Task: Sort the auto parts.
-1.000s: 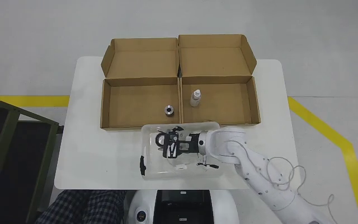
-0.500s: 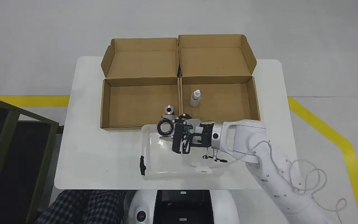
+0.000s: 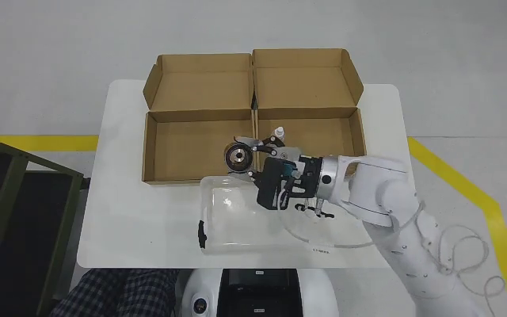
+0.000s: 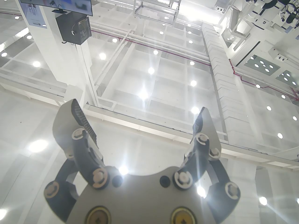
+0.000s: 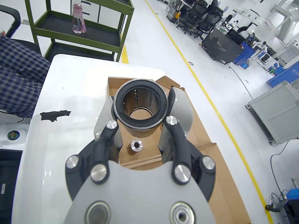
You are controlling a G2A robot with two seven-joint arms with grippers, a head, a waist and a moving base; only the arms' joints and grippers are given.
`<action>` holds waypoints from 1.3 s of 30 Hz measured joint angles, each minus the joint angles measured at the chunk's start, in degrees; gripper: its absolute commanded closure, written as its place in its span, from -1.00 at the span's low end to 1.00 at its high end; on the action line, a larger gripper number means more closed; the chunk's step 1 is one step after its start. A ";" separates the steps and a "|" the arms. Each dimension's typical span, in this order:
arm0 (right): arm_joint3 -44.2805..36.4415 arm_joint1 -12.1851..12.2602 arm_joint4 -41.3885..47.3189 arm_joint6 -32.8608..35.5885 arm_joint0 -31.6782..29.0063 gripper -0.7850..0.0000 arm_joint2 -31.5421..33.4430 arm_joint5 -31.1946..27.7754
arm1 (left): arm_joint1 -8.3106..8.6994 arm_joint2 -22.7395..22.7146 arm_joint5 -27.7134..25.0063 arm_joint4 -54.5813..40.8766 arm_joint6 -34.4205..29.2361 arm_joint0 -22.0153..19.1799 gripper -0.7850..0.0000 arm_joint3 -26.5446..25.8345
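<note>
White counter (image 3: 119, 226) bore left brown cardboard box (image 3: 182, 147); right pincer (image 5: 140, 103) gripped black-rimmed steel cylindrical bearing (image 3: 236, 156) above its near wall; lowering inside before release seemed wise.

Two boxes are sitting side by side at the far side of the table (image 3: 119, 198), the left box (image 3: 186, 147) touching the right box (image 3: 337, 143). The bin (image 3: 218, 226) is lying just in front of them. The right gripper (image 5: 142, 117) is holding the bearing (image 3: 236, 156) over the left box's near part, above the small cylinder (image 5: 136, 145) inside. The bottle (image 3: 278, 131) is sitting in the right box, near the shared wall.
</note>
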 measured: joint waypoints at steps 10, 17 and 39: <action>-1.63 0.24 0.62 -0.65 1.18 1.00 1.68 0.89 | 0.00 0.00 0.00 0.00 0.00 0.00 -1.00 0.00; -2.27 0.45 0.87 -0.90 1.65 1.00 2.70 1.19 | 0.00 0.00 0.00 0.00 0.00 0.00 -1.00 0.00; -1.71 0.78 0.56 -2.70 2.27 1.00 2.42 1.70 | 0.00 0.00 0.00 0.00 0.00 0.00 -1.00 0.00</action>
